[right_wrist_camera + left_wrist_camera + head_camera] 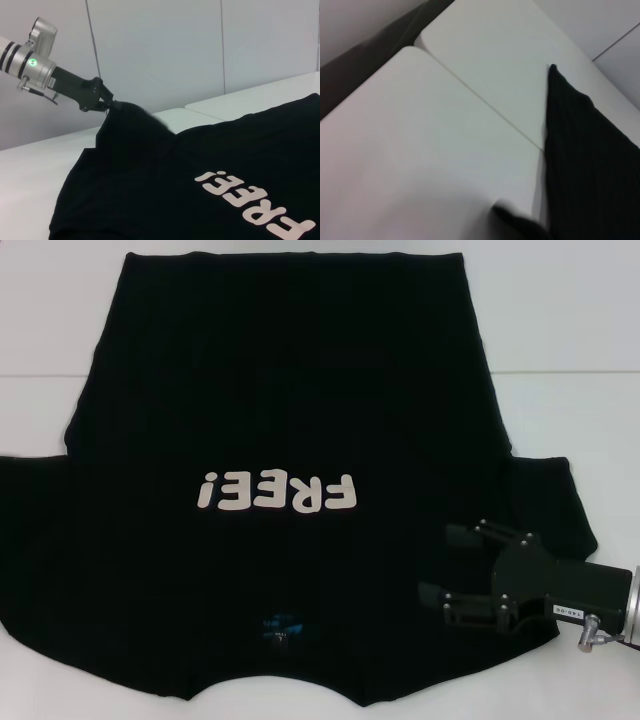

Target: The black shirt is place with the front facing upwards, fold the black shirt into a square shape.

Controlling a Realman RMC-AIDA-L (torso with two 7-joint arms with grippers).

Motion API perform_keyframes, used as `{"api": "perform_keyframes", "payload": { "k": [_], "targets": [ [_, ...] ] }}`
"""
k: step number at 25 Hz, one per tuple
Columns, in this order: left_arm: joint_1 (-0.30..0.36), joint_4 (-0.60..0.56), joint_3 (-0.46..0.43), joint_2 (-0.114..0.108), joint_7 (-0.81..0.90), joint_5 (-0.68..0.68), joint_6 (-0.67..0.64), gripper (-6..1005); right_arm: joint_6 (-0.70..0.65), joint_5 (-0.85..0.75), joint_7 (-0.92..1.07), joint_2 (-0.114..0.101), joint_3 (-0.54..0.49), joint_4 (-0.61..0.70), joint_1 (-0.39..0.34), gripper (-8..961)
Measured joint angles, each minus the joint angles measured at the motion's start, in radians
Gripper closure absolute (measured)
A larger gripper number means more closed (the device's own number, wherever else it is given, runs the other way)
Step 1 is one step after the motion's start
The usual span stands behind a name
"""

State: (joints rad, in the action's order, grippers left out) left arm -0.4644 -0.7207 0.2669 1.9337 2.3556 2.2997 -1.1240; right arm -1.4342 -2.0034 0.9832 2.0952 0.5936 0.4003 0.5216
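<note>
Black cotton shirt (290,390) limp, light, flat on white table (560,310); my right pincer (462,566) released over sleeve near table's right edge; left pincer (106,102) clenched on far sleeve edge; grip edges, corners.

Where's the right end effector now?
Head view, lower right: the right end effector, open, sits over the black shirt's right-hand sleeve, below-right of the FREE! lettering. The left end effector pinches the opposite edge in the right wrist view.

Right gripper (455,565) low at the right side, fingers spread wide, arm reaching in horizontally. Left gripper (106,104) raised, fingers pinched together.
</note>
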Motion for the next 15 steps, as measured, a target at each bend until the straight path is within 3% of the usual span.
{"api": "perform_keyframes", "payload": {
  "k": [15],
  "targets": [
    [-0.052, -0.052, 0.011, -0.021, 0.047, 0.005, -0.085, 970, 0.0, 0.0, 0.0, 0.002, 0.001, 0.0, 0.005, 12]
  ]
}}
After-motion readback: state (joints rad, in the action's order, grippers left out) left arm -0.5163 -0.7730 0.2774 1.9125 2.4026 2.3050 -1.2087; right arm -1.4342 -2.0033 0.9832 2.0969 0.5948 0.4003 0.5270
